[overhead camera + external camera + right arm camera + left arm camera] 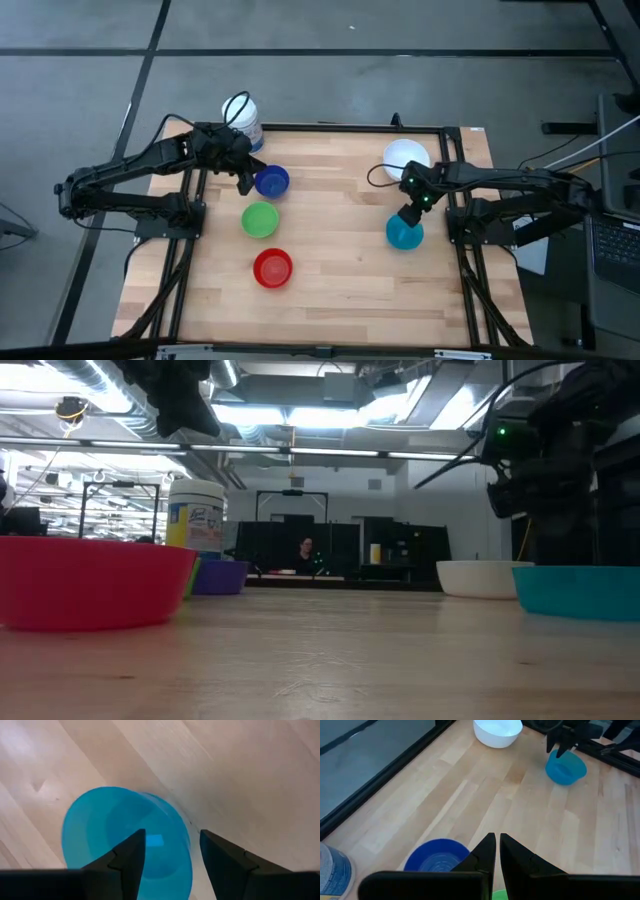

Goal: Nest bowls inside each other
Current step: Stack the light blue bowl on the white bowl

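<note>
Five bowls rest base-down and apart on the wooden table: white [405, 155] at the far right, teal [404, 236] in front of it, dark blue [274, 181] at the far left, green [260, 219] and red [272, 268] nearer. My right gripper [172, 840] is open above the teal bowl [100, 845]. One finger is over the hollow and one is outside the rim [186, 851]. My left gripper [497, 840] is shut and holds nothing. It hangs above the left edge of the dark blue bowl [432, 860].
A white-lidded cylindrical container [243, 118] stands at the far left corner, just behind my left arm. Black frame rails [190, 260] run along the table's left and right sides. Bare wood lies in the table's middle and along its near edge.
</note>
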{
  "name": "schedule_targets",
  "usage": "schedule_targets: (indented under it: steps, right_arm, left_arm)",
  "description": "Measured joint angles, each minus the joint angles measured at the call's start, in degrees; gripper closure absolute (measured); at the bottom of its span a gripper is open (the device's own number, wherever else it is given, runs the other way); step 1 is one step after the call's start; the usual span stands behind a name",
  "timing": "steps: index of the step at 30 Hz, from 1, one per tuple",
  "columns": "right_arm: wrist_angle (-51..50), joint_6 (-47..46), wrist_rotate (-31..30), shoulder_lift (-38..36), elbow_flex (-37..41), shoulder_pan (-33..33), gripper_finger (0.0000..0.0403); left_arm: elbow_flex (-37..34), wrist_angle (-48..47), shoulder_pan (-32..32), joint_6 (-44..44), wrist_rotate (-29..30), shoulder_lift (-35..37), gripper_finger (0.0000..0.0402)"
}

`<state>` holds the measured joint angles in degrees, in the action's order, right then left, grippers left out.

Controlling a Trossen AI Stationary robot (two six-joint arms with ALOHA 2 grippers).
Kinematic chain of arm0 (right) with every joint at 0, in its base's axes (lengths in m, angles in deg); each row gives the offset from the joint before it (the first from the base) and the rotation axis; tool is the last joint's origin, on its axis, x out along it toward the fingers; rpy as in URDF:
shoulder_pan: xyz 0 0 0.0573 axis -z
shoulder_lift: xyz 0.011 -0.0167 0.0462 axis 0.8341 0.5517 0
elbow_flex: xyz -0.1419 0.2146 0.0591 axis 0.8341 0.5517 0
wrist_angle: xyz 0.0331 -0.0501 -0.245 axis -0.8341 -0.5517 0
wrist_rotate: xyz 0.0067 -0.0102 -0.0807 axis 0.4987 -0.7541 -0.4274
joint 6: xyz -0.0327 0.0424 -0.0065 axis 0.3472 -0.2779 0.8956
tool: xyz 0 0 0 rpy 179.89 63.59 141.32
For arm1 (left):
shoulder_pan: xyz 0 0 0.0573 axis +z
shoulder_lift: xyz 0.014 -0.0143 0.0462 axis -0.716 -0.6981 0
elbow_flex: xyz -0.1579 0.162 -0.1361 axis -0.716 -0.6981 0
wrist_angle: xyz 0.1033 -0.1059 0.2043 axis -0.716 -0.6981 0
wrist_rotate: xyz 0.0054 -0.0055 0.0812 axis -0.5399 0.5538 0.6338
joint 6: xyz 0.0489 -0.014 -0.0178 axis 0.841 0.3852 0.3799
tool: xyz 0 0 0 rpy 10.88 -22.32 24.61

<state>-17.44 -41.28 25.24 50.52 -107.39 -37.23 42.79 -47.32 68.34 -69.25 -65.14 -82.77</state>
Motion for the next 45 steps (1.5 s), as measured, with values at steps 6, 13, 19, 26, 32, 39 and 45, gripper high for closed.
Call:
schedule_targets:
  steps: [6, 13, 19, 26, 32, 39, 45]
  right_arm:
    - [1.91, -0.09, 0.0, 1.8, 0.06, 0.02, 0.0243]
    - [4.17, -1.53, -0.12, 3.68, 0.06, 0.0, 0.0324]
    - [4.8, -1.77, -0.38, 4.37, 0.06, 0.02, 0.0393]
    - [7.87, -4.55, 1.3, 4.11, -1.56, 0.01, 0.0399]
    - [8.9, -4.47, -1.16, 4.02, -13.31, 2.22, 0.04]
    - [0.22, 0.05, -10.71, 3.97, -25.76, 10.21, 0.0401]
    - [-9.73, 2.18, -14.16, 3.97, -27.78, 18.31, 0.0402]
  left_arm:
    - [0.0, 0.01, 0.0, 0.74, -0.09, 0.0, 0.0381]
    - [0.0, 0.0, 0.0, 0.95, -0.15, 0.0, 0.0381]
    - [0.0, 0.0, 0.03, 1.5, -0.13, 0.0, 0.0381]
    - [0.0, 1.57, 0.06, 1.93, 0.37, 0.0, 0.0381]
    - [0.02, 6.18, 0.07, 2.92, 0.75, 0.0, 0.0381]
    - [0.02, 10.26, 0.04, 3.64, 2.09, 0.0, 0.0382]
    - [0.02, 14.21, 0.04, 4.73, 2.14, 0.0, 0.0382]
